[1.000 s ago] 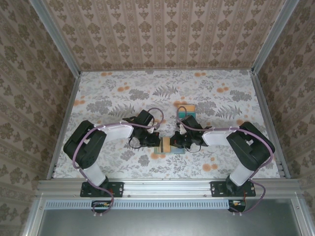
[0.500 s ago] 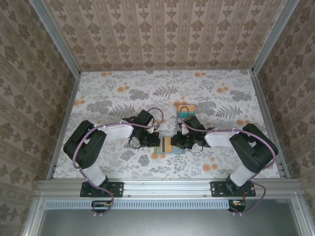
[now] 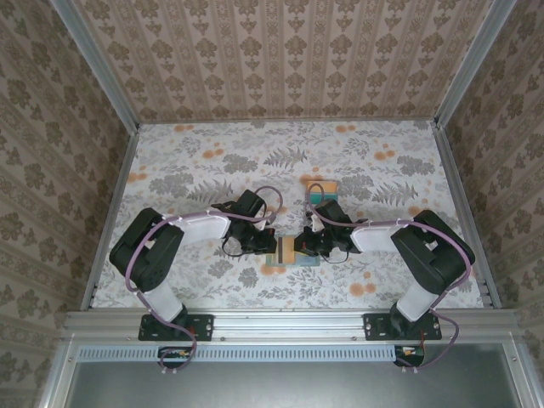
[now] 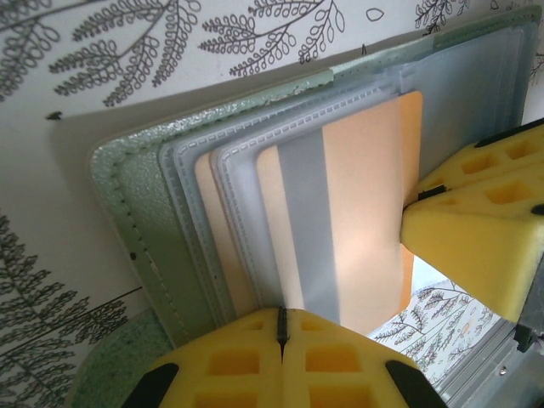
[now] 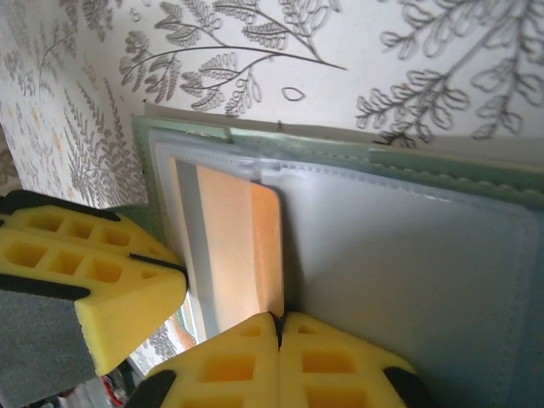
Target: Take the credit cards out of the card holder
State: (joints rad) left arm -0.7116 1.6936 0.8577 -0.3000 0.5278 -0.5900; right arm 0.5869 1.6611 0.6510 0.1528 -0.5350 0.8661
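**Top external:** card holder [image 3: 291, 252] flat on surface [image 3: 212, 161], near front edge. Left end effector [image 3: 274, 246] and right end effector [image 3: 304, 246] meet over it. Far half of surface open. Card stack [image 3: 324, 188] just beyond right arm.

**Left wrist:** left pads pressed together, nothing visibly between. Orange card [image 4: 357, 204] sticks out of clear pocket. Green stitched rim at left.

**Right wrist:** right pads likewise closed at card's corner. Grey-blue inner face spreads right.
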